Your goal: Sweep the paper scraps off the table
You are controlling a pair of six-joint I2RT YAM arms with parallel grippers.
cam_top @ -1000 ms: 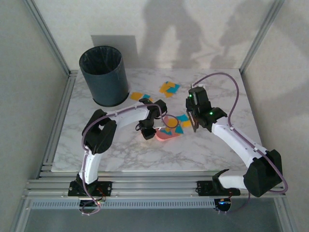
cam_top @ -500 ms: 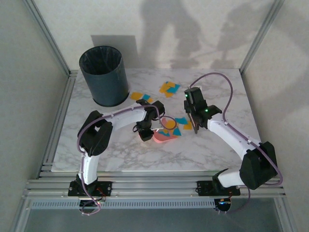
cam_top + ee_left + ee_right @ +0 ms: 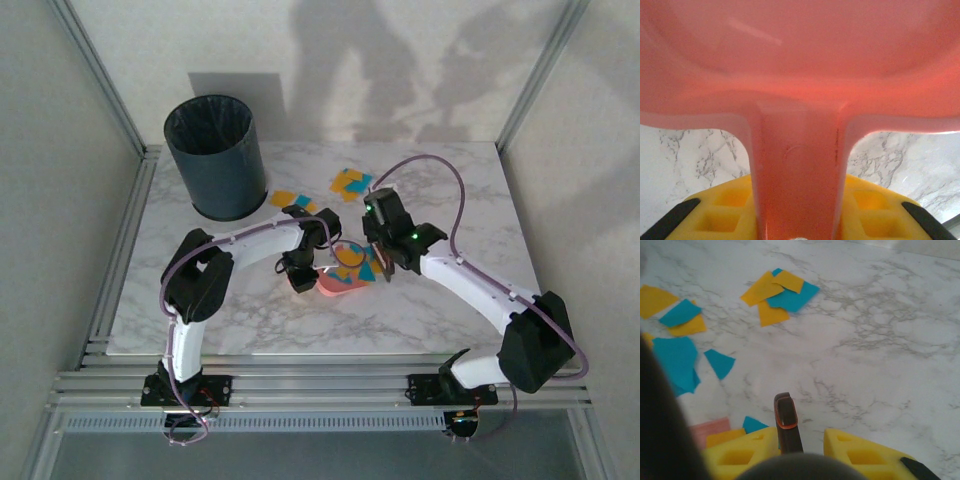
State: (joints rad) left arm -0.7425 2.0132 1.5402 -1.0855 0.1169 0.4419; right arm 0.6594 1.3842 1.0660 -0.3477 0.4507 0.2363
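Holding the pink dustpan (image 3: 342,282) low on the tabletop (image 3: 210,329), the left jaws pinch its handle (image 3: 797,165), which runs straight up between the yellow fingers (image 3: 730,215) in the left wrist view. The pan's mouth faces right, I'd say so it can take whatever is pushed at it. The right jaws are closed on a brush (image 3: 786,426), or so I take the dark stem with its orange ring to be; it hangs just right of the pan's lip, its working end hidden from me. Some scraps (image 3: 357,262), orange and teal, lie at the pan's edge, right where the two tools meet. Another cluster (image 3: 350,182) sits farther back, mid-tabletop, and a few more lie beside the dark bin (image 3: 215,155). Those far piles look untouched, so most of the sweeping is yet to do. The bin stands at the back left corner, handy for tipping the pan out.
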